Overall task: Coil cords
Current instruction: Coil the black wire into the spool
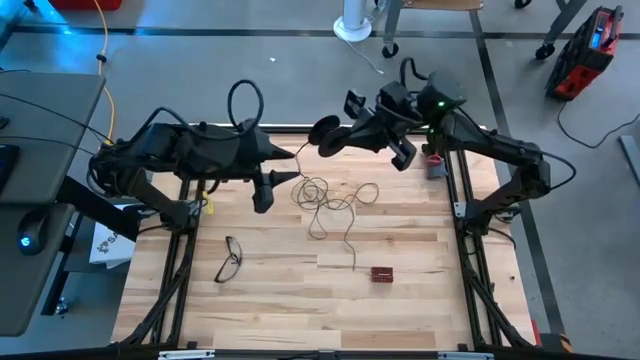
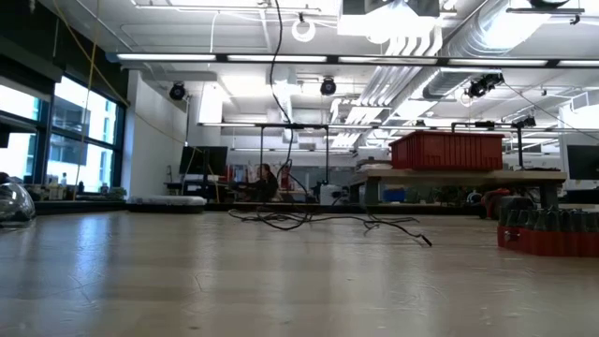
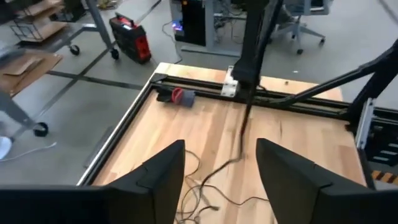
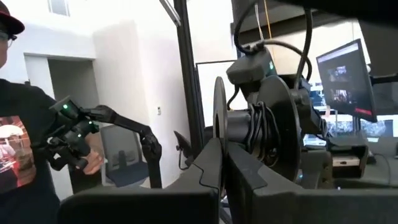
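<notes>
Pale wooden table fills the middle of the overhead frame, edged by a dark metal frame. Two dark robot arms reach in from the upper left and upper right and nearly meet above the table's far edge. The left gripper hangs in the upper centre, its two fingers spread apart and released, holding nothing; in the left wrist view the fingers stand wide with bare table between them and a thin wire running up through the gap. The right gripper sits just right of it, clenched on a round black reel, which is lifted off the table; the right wrist view shows the reel close up, with dark wire wound on its hub. The thin dark wire lies in a loose tangle of loops on the table at the centre of the overhead frame, with one strand trailing down toward a small dark red block at lower centre right. Black-framed eyeglasses lie at lower left, well apart from the wire. A person in a dark shirt stands at the left edge of the right wrist view, holding a dark handle.
</notes>
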